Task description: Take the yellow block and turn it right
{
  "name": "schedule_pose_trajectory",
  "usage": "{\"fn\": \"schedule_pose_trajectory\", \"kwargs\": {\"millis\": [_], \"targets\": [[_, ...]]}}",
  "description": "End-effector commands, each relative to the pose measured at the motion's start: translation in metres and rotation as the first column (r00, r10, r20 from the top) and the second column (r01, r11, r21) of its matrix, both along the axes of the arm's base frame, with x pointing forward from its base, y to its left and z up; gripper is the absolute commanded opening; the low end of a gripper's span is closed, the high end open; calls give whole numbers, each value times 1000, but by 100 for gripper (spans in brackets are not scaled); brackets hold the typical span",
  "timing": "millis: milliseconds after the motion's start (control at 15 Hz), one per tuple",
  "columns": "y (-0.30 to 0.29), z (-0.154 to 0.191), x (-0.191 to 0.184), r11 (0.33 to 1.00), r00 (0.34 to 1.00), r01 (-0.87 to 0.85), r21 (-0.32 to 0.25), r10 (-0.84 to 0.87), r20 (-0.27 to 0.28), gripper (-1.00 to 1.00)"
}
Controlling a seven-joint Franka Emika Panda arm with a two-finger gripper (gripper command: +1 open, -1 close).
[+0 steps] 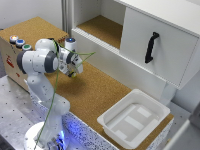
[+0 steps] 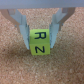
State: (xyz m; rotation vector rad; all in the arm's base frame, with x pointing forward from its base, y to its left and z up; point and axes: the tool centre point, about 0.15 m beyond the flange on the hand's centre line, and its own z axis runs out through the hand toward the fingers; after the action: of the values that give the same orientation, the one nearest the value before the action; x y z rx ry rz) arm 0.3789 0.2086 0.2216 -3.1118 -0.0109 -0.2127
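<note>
Two fingers (image 2: 22, 30) of the gripper (image 2: 41, 44) are clamped on the sides of the yellow block (image 2: 40, 43) — lettered R and Z — which sits between them over the cork surface (image 2: 42, 70). To turn it well, I'd rotate slowly about the wrist axis, keeping the pinch firm and centred so nothing slips.

Tub: white plastic tub (image 1: 134, 119) on the cork surface (image 1: 92, 92).
Cabinet: white cabinet door (image 1: 157, 42), black handle (image 1: 151, 47).
Buttons: three coloured buttons (image 1: 19, 43) atop a box.
</note>
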Motion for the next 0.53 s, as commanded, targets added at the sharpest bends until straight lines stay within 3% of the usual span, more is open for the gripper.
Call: {"fn": "schedule_pose_trajectory", "kwargs": {"millis": [0, 333, 467], "targets": [[16, 6, 15, 992, 999, -9, -123, 4, -44, -100], [-2, 34, 7, 996, 996, 76, -52, -78, -37, -100], [-3, 42, 7, 996, 997, 60, -61, -62, -33, -100]]}}
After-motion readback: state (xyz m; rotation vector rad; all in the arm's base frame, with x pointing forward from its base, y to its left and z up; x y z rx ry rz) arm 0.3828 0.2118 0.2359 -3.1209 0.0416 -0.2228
